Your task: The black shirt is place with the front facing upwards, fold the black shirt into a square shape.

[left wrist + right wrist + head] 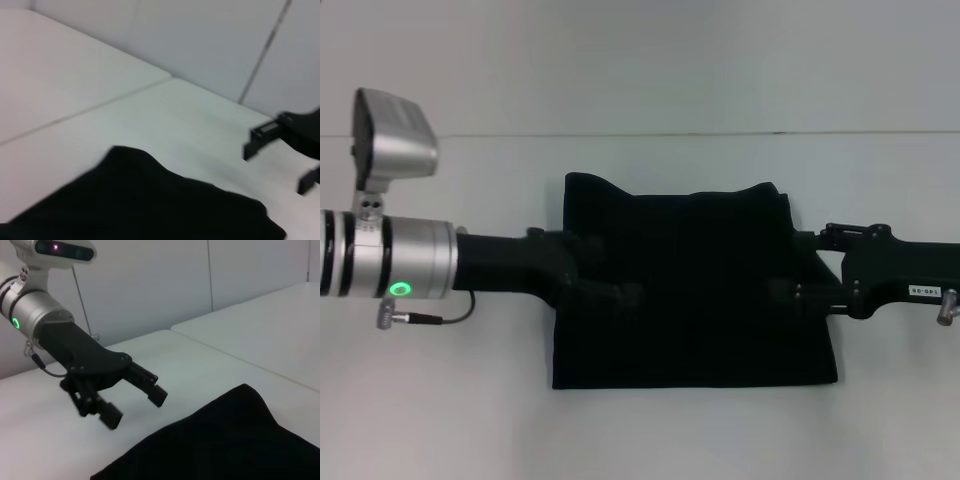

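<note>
The black shirt [695, 300] lies folded into a rough rectangle at the middle of the white table [440, 420], with only plain black cloth showing. Its far edge dips in the middle and rises at both corners. My left gripper [628, 295] reaches in from the left over the shirt's left side. In the right wrist view this gripper [134, 406] is open with nothing between its fingers, raised beside the shirt [235, 440]. My right gripper [786, 293] reaches in from the right over the shirt's right edge. The left wrist view shows it [280, 160] open and empty past the shirt [140, 200].
A thin seam [500, 136] runs across the table behind the shirt. The silver left forearm [390, 260] with its green light and a thin cable [450, 318] stretches over the table's left side. A pale wall [150, 285] stands beyond the table.
</note>
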{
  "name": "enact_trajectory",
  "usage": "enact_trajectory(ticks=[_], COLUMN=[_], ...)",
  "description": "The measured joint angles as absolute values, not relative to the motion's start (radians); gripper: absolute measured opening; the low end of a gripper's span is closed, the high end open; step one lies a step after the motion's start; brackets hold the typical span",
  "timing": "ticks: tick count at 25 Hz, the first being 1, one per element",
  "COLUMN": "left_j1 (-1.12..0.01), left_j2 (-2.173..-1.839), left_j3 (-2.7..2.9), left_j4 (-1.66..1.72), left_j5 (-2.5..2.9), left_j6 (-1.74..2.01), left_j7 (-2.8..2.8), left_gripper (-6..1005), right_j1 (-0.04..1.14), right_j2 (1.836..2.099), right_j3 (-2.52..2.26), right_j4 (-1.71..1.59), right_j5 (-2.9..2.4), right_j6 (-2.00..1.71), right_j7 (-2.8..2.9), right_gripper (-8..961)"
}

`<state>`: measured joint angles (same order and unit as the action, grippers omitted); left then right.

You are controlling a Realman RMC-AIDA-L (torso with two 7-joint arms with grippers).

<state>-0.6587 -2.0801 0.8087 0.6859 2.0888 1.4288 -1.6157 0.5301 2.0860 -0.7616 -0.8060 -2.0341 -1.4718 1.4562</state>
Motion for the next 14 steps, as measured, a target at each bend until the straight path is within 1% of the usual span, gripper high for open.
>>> enact_trajectory(ticks=[7,14], left_j1=[-0.655,-0.655], left_j2=[-2.094,-2.095], left_j3=[0.813,0.811], left_j4=[0.716,0.718], left_j5=[2.077,2.076], left_j6=[1.436,1.432], left_j7=[-1.630,-1.643], left_gripper=[959,959], right_j1=[0.538,0.535], right_j2=[2.089,2.089], right_j3=[-0.764,-0.780], right_j4=[-0.805,-0.804], right_j5=[-2.036,-2.038], right_j6=[-1.454,-1.455], right_j7=[1.470,1.470], right_gripper=[831,831])
